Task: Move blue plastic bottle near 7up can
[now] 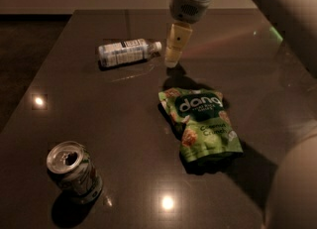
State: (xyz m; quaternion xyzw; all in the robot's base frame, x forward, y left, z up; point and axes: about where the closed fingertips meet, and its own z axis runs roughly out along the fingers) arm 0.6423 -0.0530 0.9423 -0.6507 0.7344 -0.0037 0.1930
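The blue plastic bottle (pixel 126 52) lies on its side at the back left of the dark table (pixel 124 114), with its white cap pointing right. The 7up can (pixel 74 171) stands upright near the front left corner, its top opened. My gripper (pixel 172 60) hangs down from the arm at the top of the view, just right of the bottle's cap and well above the table. It holds nothing that I can see. The bottle and the can are far apart.
A green snack bag (pixel 203 124) lies flat right of centre, between the gripper and the table's front. My arm (pixel 277 10) crosses the upper right, and part of my body fills the lower right corner. The table's left edge runs diagonally beside the can.
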